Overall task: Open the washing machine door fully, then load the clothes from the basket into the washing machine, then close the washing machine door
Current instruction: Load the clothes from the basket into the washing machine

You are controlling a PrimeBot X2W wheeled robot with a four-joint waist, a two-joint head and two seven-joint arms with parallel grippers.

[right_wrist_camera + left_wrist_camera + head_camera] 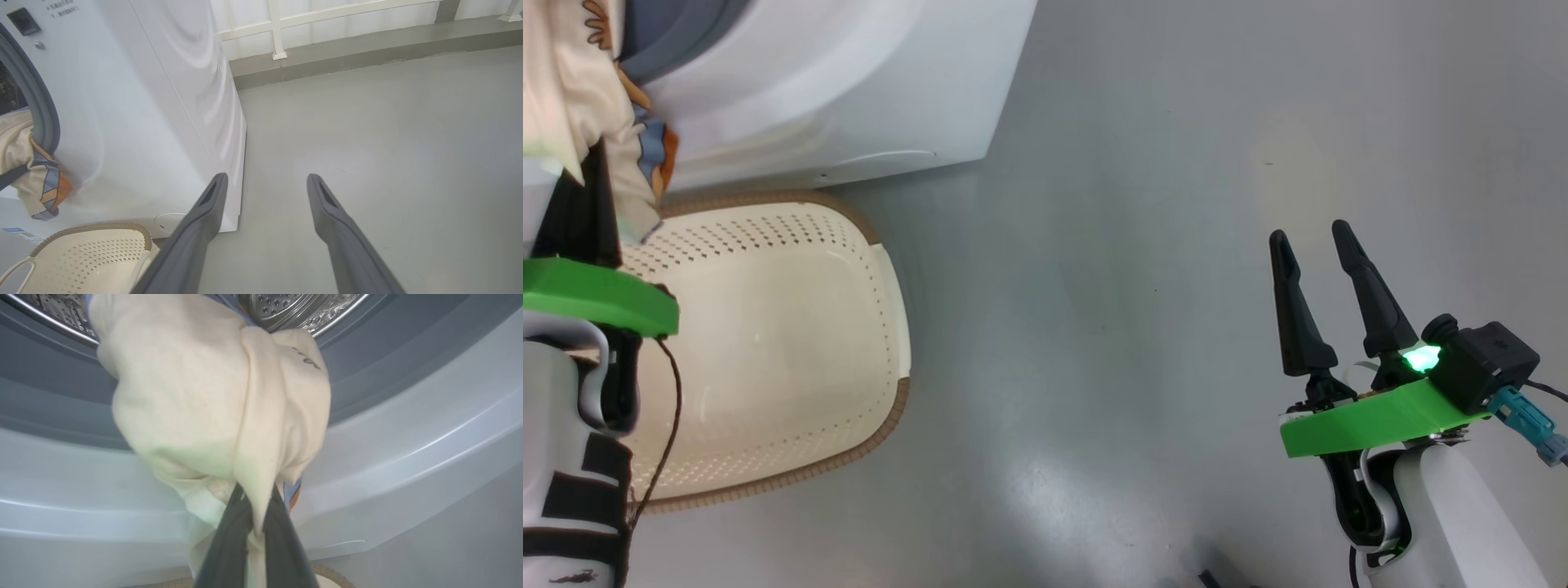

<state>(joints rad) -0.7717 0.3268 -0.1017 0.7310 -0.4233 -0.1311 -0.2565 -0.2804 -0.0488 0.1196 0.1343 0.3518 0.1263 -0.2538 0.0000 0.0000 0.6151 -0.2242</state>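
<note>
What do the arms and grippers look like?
The left gripper and right gripper have long, tapered dark fingers on green plates. Forearms are white; the left has black bands and a thin brown cable. The right wrist carries a black camera and teal connector.

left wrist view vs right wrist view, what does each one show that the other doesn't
Left wrist view: the steel drum, and a close look at the left gripper shut on the clothes.
Right wrist view: the open right gripper, a white railing and the side wall of the washing machine.
Both: the washing machine, its gasket, the clothes at its mouth, and the basket.
</note>
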